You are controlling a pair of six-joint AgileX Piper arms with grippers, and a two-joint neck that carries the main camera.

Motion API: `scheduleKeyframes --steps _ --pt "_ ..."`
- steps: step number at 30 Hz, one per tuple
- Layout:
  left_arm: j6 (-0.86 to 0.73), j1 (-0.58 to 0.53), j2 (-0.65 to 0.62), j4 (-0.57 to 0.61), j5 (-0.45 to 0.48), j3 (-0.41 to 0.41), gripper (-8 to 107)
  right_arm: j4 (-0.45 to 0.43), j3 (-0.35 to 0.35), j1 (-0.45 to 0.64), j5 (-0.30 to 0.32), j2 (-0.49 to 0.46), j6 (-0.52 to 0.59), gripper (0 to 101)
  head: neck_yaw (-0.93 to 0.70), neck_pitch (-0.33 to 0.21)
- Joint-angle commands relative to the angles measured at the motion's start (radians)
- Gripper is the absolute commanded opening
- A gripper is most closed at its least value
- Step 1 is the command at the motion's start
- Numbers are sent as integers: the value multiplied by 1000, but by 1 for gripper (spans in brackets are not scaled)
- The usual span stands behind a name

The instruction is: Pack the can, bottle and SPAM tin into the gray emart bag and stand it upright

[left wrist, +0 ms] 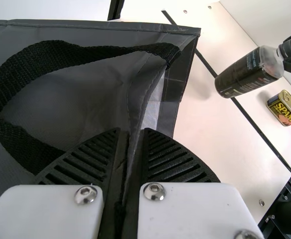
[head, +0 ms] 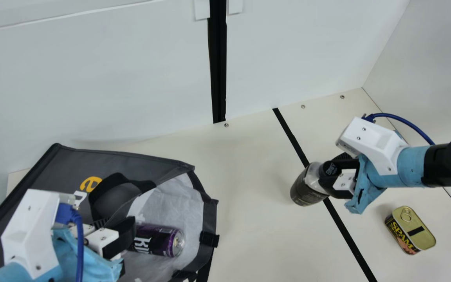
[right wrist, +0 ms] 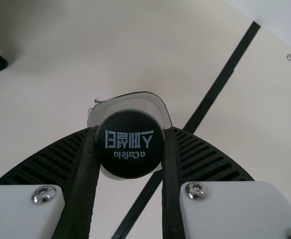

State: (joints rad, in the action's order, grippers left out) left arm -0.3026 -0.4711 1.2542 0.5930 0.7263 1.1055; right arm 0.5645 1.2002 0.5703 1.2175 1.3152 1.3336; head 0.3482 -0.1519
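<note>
The gray bag lies on its side at the left of the main view, mouth facing right, with the purple can inside on the pale lining. My left gripper is at the bag's upper side; in the left wrist view the left gripper pinches the bag's edge fabric. My right gripper holds the dark bottle by its cap, the bottle tilted. In the right wrist view the right gripper has the black cap between its fingers. The SPAM tin sits below the right arm.
A black tape line crosses the cream table, passing behind the bottle. White panels stand along the back, with another wall at the right. Black strap handles loop over the bag's side.
</note>
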Motion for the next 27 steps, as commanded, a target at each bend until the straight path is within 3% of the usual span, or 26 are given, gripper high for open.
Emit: scheduleKeyframes --steps 1,11,27 --pt "0 0 0 0 0 0 -8 23 -6 -5 3 -4 5 0 1 -23" --pt "0 0 0 0 0 0 -8 123 -26 -66 3 -30 -18 0 1 -23" --pt "0 0 0 0 0 0 -8 212 -24 -257 3 -112 -196 0 1 -23"
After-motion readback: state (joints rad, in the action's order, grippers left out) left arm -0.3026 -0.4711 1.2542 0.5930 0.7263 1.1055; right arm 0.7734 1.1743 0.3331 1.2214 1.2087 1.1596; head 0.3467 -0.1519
